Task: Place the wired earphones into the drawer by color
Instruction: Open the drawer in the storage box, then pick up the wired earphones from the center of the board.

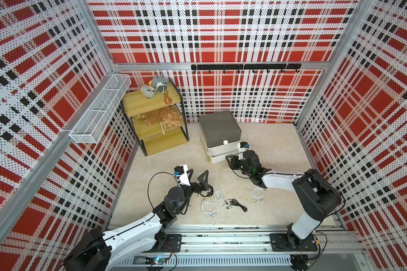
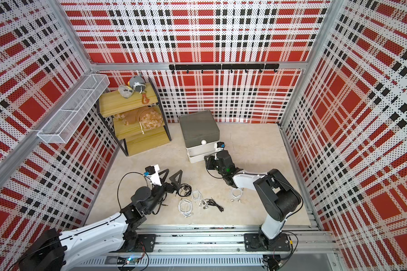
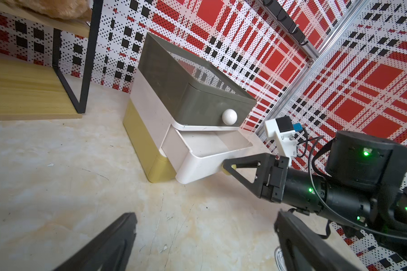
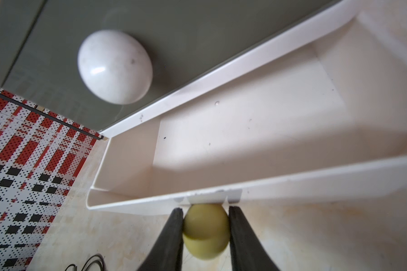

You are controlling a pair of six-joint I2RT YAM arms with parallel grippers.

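Right claw (image 4: pixel 205 211): clenched on the yellow knob (image 4: pixel 206 231), one finger pressed to each side, bottom centre of the right wrist view.
White drawer (image 4: pixel 291 180): pulled out of the cabinet (image 1: pixel 219 127), with the knob on its front wall.
Left claw (image 1: pixel 197 173): spread wide and gripping nothing, left of centre in both top views.
Earphones (image 1: pixel 217 196): lying loose on the bench (image 1: pixel 280 145), lower middle of both top views, all outside the drawer.
White bundles: one coil (image 1: pixel 207 206) low in the group, and another (image 1: pixel 258 192) off to the right, beside the right arm.
Black bundles: one (image 1: pixel 206 188) just beside the left claw's base, another (image 1: pixel 239 204) stretched out at the right of the group.
Hidden: in both top views the right arm covers the yellow knob, so the grip shows only from the wrist cameras.
Cut off: a white coil (image 3: pixel 279 255) runs off the bottom edge of the left wrist view, behind a finger.
Hard to tell: the earbuds and plugs blur together mid-group, so there is no counting them.
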